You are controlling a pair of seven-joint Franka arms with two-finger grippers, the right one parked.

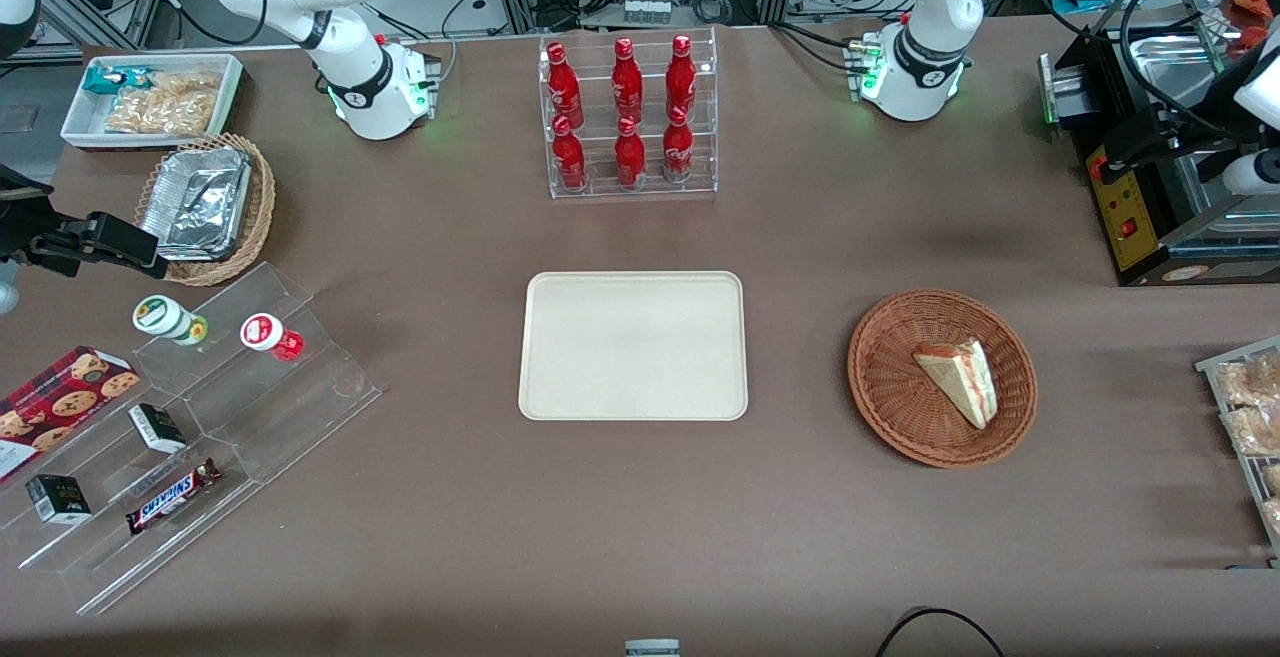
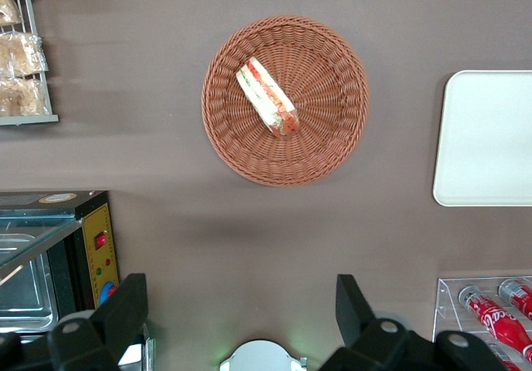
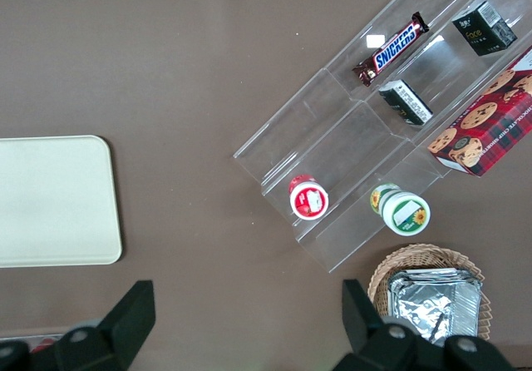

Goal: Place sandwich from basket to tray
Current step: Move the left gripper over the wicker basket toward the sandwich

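Your left gripper (image 2: 241,313) hangs high over the bare table with its two fingers (image 2: 125,313) spread wide and nothing between them. It touches nothing. The sandwich (image 2: 266,96) lies well apart from it, lower down and nearer the front camera than the arm's base (image 1: 915,67).

Reading the front view as a clock face, the sandwich (image 1: 960,377) rests inside the basket (image 1: 880,337), a little toward 3 o'clock of the basket's middle. Its narrow tip points to about 10 o'clock and its thick end to about 5 o'clock. You see the red and green filling along its edge in the left wrist view. The basket (image 2: 332,130) holds only the sandwich.

The tray (image 1: 632,345) lies flat at 9 o'clock from the basket, apart from it with bare table between them. From the tray, a clear rack of red bottles (image 1: 630,117) stands at 12 o'clock. A black machine (image 1: 1150,197) sits at about 2 o'clock from the basket.
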